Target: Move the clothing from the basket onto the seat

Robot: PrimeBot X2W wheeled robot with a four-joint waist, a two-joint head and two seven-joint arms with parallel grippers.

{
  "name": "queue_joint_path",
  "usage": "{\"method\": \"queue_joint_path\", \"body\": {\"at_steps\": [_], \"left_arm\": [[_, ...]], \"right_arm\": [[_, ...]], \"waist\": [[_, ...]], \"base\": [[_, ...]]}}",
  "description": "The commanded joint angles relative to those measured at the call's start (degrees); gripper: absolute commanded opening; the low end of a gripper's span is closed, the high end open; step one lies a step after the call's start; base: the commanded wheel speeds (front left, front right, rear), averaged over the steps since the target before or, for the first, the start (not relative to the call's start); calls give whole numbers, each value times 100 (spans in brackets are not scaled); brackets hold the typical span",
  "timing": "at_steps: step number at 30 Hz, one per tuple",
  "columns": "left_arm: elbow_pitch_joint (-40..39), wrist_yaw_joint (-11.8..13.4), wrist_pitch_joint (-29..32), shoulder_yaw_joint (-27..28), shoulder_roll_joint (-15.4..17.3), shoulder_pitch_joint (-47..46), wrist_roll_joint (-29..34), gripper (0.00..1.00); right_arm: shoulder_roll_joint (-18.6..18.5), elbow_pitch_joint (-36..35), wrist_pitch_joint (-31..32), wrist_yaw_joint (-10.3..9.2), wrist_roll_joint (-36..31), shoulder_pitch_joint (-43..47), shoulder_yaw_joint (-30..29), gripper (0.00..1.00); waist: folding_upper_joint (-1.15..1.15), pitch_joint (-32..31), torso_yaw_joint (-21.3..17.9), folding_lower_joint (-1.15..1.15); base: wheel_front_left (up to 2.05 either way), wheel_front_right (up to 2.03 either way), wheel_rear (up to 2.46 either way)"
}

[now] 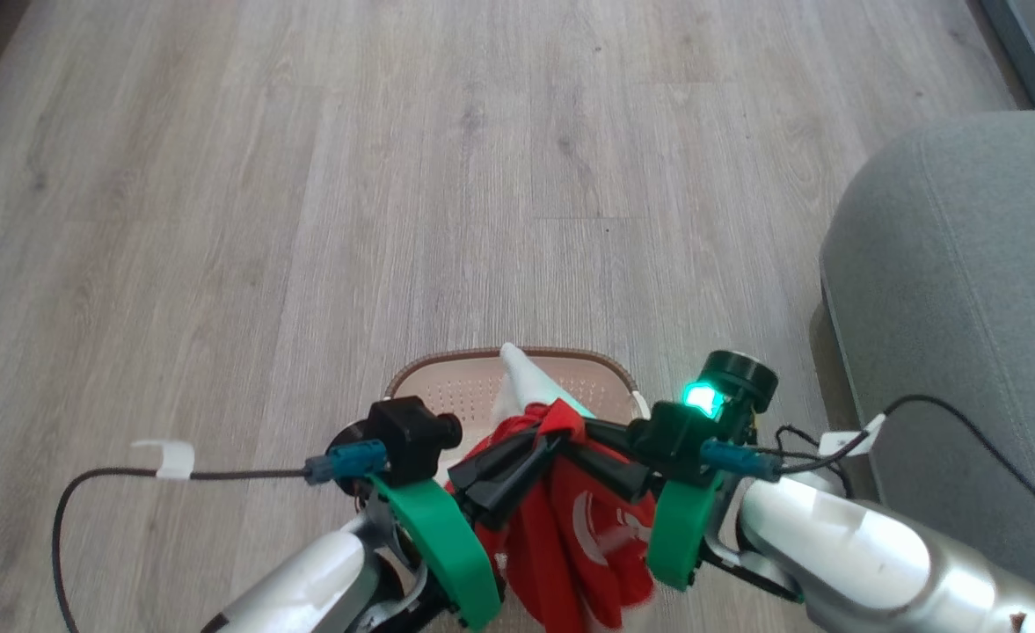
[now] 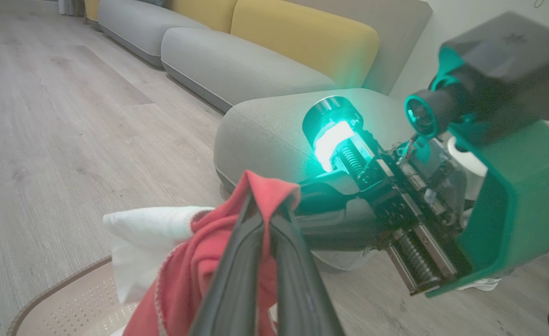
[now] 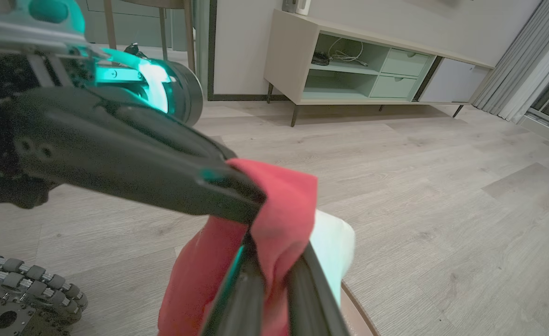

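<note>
Two dark long-fingered grippers, the left gripper (image 2: 267,205) and the right gripper (image 3: 274,252), are being pressed shut on the same raised peak of the bright red soft fabric clothing with white panels (image 1: 570,536). It is being held hanging over the small oval cream perforated plastic basket with a brown braided rim (image 1: 447,365) on the pale wood floor (image 1: 306,220). The large grey upholstered seat (image 1: 965,308) is being shown near, to the right. The clothing is being judged light, limp and apt to slip, so a bunched fold is being preferred over a thin edge.
</note>
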Motion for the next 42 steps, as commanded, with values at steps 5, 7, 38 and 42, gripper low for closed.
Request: {"method": "queue_joint_path", "body": {"at_steps": [5,7,38,42], "left_arm": [[-68,-8,-269,184,152,-467,-80,64],[6,-8,-352,189,155,-492,-43,100],[548,0,-942,390,-578,-460,679,100],[462,-5,-942,327,-618,-538,789,100]], "right_arm": [[-161,-154,-54,-2,211,-178,-100,0],[-215,-143,-54,-2,231,-144,-195,0],[-546,-512,-54,-2,-227,209,-2110,0],[-550,-560,-54,-2,-263,219,-2392,0]], "waist": [[0,105,-42,0],[0,146,-53,0],[0,506,-1705,0],[0,716,-2087,0]], "base": [[0,0,0],[0,0,0],[0,0,0],[0,0,0]]}}
